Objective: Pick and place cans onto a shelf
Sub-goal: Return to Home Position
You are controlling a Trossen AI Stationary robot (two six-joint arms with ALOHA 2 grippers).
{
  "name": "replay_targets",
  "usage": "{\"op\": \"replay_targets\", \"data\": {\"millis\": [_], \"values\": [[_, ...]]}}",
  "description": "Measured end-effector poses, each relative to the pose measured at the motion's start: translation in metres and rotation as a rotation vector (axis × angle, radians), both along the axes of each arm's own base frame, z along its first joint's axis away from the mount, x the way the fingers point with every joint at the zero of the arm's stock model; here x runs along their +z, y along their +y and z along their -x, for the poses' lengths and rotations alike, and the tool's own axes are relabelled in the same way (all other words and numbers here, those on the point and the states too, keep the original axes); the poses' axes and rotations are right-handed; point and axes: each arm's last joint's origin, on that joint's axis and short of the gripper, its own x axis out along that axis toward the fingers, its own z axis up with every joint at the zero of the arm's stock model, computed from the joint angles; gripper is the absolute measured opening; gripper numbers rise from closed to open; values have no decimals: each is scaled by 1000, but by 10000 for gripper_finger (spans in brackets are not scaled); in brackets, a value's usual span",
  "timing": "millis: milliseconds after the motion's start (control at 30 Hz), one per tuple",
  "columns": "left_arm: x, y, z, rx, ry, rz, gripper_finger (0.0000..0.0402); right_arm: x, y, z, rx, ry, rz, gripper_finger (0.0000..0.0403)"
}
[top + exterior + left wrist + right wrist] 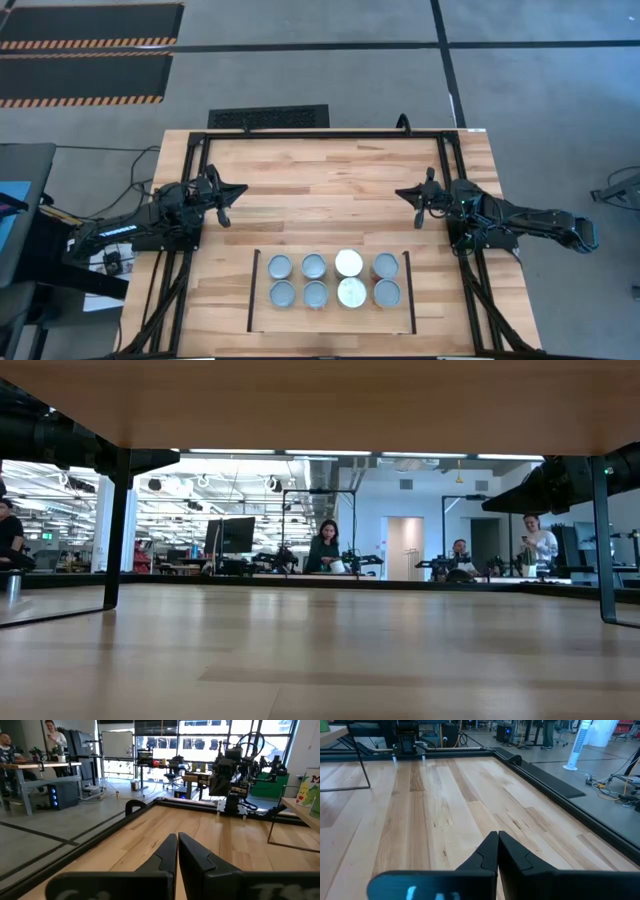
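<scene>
Several cans (333, 279) stand upright in two rows of four on the light-wood shelf (330, 318) between its two black side rails, at the table's near middle. Two cans have white tops (349, 263); the right-hand ones show red sides (386, 294). My left gripper (232, 192) is shut and empty at the table's left edge, well back from the shelf. My right gripper (411, 193) is shut and empty at the table's right edge. In each wrist view the two fingers meet over bare wood, left (177, 851) and right (497, 849).
A black tubular frame (320, 134) runs around the tabletop's far and side edges. Bare wood (320, 190) lies between the two grippers. People sit and stand at desks in the room beyond the table (325, 548).
</scene>
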Motion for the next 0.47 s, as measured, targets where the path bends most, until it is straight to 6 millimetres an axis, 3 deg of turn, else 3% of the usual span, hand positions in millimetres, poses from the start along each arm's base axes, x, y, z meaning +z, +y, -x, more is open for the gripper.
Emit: {"op": "replay_targets", "data": {"millis": [467], "values": [[0,0,0,0,-1,2,4,0,0,0,0,0,0,29]]}}
